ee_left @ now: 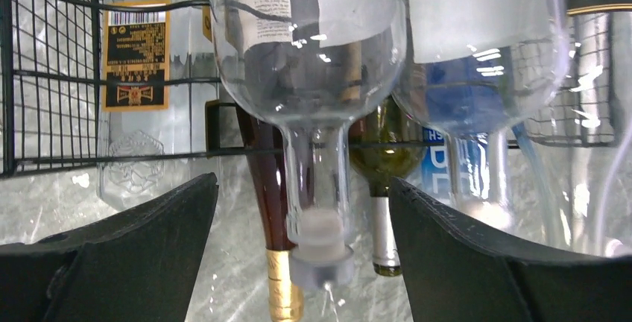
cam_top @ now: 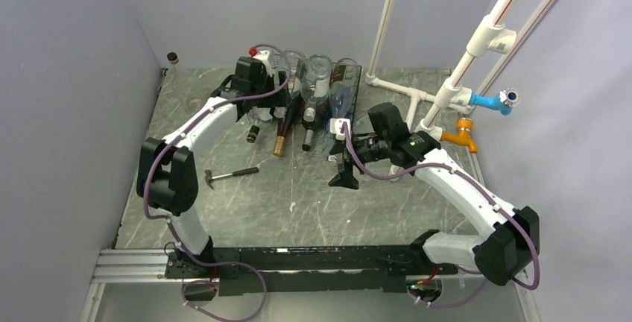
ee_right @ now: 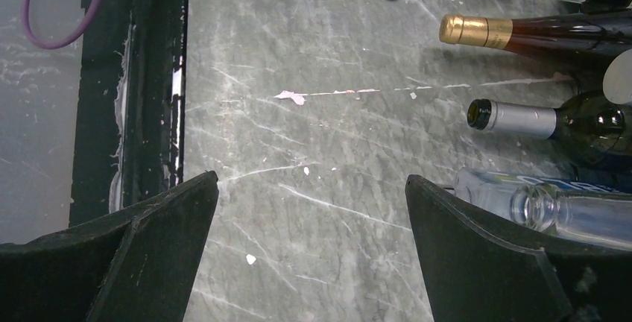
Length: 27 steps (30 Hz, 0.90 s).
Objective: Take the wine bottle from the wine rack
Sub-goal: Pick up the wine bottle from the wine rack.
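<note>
Left gripper (ee_left: 302, 184) faces racked wine bottle (ee_left: 317, 76)
It and the right gripper (ee_right: 311, 179) gape wide, empty. Bottle neck between left fingers (ee_left: 149, 240), seemingly untouched; wine rack (cam_top: 356, 87) at the tabletop's far edge.

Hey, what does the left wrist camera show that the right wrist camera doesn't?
Only the left wrist: the wine rack, an orange label, and a clear bottle whose neck points out between the fingers of the open left gripper. Only the right wrist: the black rail, a purple cable, and the open right gripper over the bare table. Both: that table, the gold-capped bottle and the silver-capped green bottle.
</note>
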Motion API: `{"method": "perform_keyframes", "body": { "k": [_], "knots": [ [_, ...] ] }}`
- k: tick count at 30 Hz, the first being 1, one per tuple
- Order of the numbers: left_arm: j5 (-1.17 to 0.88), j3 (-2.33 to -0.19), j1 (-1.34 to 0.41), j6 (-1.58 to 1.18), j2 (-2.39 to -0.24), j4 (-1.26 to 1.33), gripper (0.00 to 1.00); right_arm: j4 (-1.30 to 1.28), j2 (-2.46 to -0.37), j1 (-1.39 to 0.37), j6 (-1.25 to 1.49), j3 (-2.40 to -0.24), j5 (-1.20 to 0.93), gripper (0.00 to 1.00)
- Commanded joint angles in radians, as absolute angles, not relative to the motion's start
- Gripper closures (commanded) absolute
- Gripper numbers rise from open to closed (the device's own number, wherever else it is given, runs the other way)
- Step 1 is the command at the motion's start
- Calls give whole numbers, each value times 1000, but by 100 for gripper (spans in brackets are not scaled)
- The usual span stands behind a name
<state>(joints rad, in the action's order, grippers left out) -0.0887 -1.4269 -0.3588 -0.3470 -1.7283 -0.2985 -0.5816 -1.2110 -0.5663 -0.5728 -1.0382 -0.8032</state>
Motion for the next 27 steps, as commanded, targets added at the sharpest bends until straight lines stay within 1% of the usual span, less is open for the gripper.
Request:
{"method": "perform_keyframes", "body": {
  "k": [1,12,16,22,27],
  "knots": [
    [-67,-1506,-357,-307,-1785,-251,12,-551,-1205,-570,-581,-1039,-837,0],
    [-91,-1598,-356,-303,-1895,-245,27,-549,-1205,-571,-588,-1035,-824,0],
    [-95,-1599,-356,-313,-1918,-240,31,-549,-1205,-570,-588,-1035,-824,0],
    [-105,-1596,-356,-323,-1934,-233,33,-549,-1204,-571,-590,-1035,-822,0],
    [-103,-1594,-356,-326,-1945,-230,38,-549,-1202,-571,-590,-1035,-821,0]
  ]
}}
